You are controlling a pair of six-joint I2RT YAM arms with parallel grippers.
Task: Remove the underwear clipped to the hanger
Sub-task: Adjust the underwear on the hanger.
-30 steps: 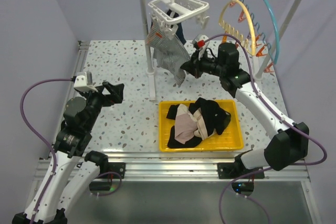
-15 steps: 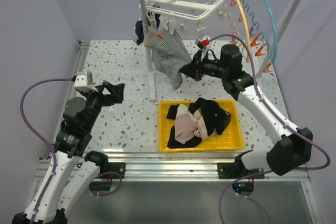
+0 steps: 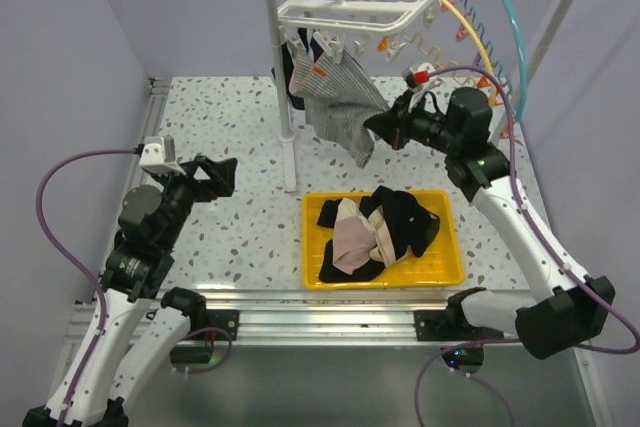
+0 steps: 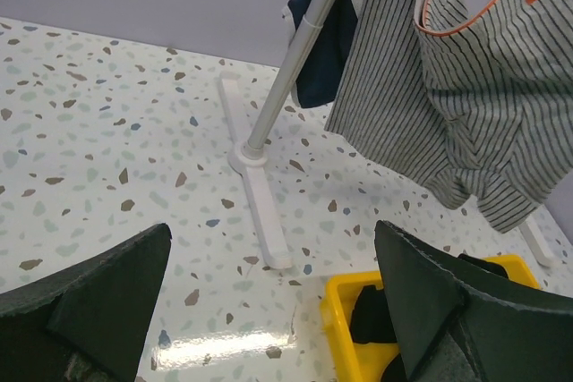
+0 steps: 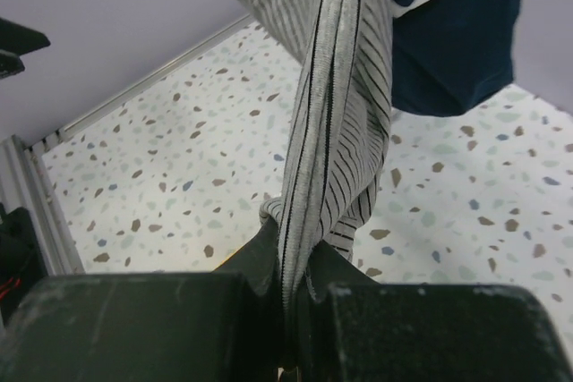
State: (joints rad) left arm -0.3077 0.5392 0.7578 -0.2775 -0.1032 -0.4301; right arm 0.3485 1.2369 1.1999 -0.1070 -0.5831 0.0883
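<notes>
Right hand [image 3: 374,133]: pinched shut on lower hem of grey striped underwear [image 3: 338,107]. Cloth drawn taut toward right edge of desk [image 3: 230,112], top hung from white clip hanger [image 3: 355,5] above far edge. Beside rack pole [image 3: 289,137], navy underwear [image 3: 287,75] hanging loose. Left hand [image 3: 222,175]: jaws spread wide, gripping nothing, over left side of desk. Bare speckled surface between it and pole. Yellow tray [image 3: 452,247] at near edge, right of centre; black and pink-beige underwear [image 3: 385,232] heaped inside.
</notes>
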